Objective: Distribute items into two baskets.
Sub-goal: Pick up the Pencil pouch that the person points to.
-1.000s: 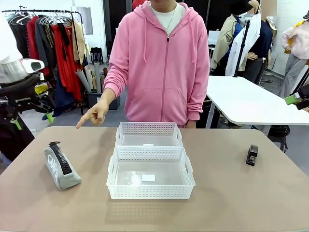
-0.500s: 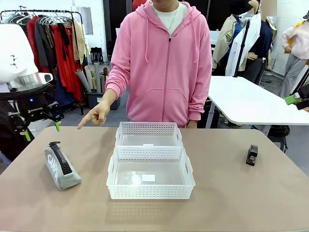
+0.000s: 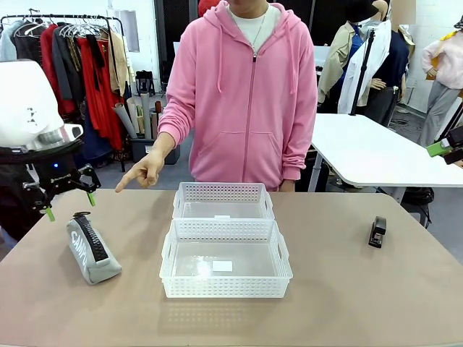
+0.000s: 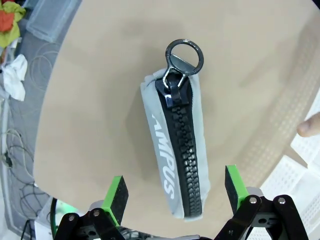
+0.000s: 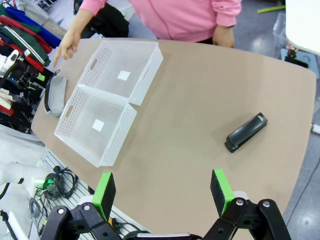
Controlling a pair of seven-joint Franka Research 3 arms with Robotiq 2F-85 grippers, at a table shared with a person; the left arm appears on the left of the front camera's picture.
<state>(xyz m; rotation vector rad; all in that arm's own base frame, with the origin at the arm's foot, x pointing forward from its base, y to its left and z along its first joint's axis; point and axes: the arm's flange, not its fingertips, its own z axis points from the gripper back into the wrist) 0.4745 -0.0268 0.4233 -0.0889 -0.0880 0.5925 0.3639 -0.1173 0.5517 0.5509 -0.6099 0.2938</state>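
The left gripper hangs above the left end of the table with its jaws spread wide and nothing between them; in its wrist view the grey pouch lies flat on the tabletop below the 2 green pads, black zipper up, with the metal ring at its far end; the gripper is clear of it. In the front view the pouch sits left of the 2 white baskets; the near basket and the far basket touch, one behind the other, at the table's middle, each with only a small white label inside. The person's hand points a finger down toward the pouch's side. The right gripper is high above the table, jaws wide and holding nothing; the black stapler lies alone on the right side, well apart from the baskets.
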